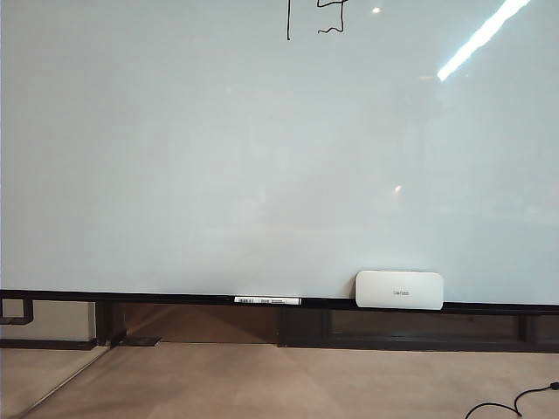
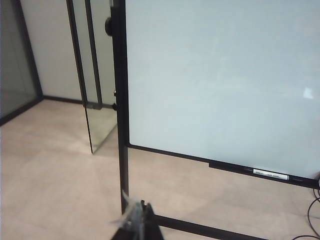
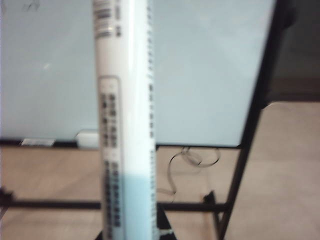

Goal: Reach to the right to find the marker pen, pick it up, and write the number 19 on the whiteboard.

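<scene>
The whiteboard fills the exterior view, and the number 19 stands in thin black strokes at its top edge. Neither gripper appears in that view. In the right wrist view my right gripper is shut on the marker pen, a white barrel with printed labels that stands up in front of the whiteboard, away from it. My left gripper shows only its fingertips, pressed together with nothing in them, out in the room off the board's corner.
A second marker lies on the board's dark lower ledge, with a white eraser to its right. The board's black stand reaches the beige floor. A glass partition stands beyond it. A cable lies on the floor.
</scene>
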{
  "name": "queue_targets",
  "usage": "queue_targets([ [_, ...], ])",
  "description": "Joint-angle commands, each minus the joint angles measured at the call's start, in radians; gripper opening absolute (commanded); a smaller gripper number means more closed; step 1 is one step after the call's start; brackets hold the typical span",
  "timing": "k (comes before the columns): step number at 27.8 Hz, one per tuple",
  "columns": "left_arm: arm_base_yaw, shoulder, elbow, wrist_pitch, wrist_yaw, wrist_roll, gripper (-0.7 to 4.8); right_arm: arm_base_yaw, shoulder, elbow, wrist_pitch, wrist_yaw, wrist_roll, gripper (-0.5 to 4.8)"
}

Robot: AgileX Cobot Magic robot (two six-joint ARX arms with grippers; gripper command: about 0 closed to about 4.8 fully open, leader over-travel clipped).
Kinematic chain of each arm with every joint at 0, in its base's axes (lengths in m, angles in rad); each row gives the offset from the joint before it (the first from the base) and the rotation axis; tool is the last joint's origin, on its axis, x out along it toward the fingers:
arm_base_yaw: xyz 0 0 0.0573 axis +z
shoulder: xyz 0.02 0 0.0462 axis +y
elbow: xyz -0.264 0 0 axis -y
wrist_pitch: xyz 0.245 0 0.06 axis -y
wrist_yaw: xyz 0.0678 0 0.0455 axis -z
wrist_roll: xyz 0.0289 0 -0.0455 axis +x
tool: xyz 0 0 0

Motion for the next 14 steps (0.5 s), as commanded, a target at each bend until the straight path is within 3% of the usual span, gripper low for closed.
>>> queue_targets([
  [1, 0.022, -0.017, -0.059, 0.086, 0.054, -0.044, -0.05, -0.018, -0.001, -0.077, 0.034, -0.086, 0.008, -0.01],
  [5, 0.070, -0.016, -0.121, 0.151, 0.146, -0.074, -0.05, -0.018, -0.015, -0.178, 0.122, -0.121, 0.024, -0.01],
  [14, 0.080, -0.016, -0.320, 0.322, 0.163, -0.109, -0.05, -0.015, -0.059, -0.420, 0.321, -0.196, 0.056, -0.01],
])
